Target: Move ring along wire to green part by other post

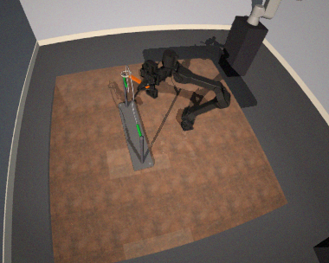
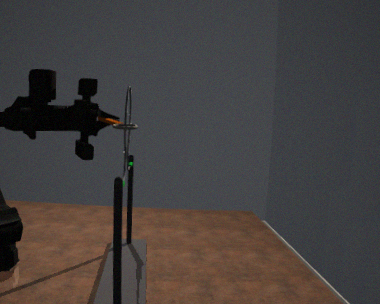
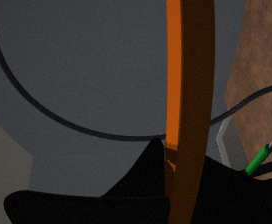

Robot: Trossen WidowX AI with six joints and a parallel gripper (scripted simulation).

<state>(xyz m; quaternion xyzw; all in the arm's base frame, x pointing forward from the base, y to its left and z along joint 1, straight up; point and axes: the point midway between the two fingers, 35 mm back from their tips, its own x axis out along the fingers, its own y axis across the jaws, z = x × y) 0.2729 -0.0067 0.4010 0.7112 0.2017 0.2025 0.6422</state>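
Our gripper (image 2: 105, 120) is clamped on the orange handle (image 1: 136, 80), holding the ring (image 2: 125, 126) level around the thin grey wire (image 2: 128, 107) above the far post (image 2: 130, 200). We should keep the wire centred while climbing over the arch.

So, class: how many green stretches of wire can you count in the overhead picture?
2. One green part sits at the far post, just beside the ring; the other green part runs down to the near post. None seems hidden.
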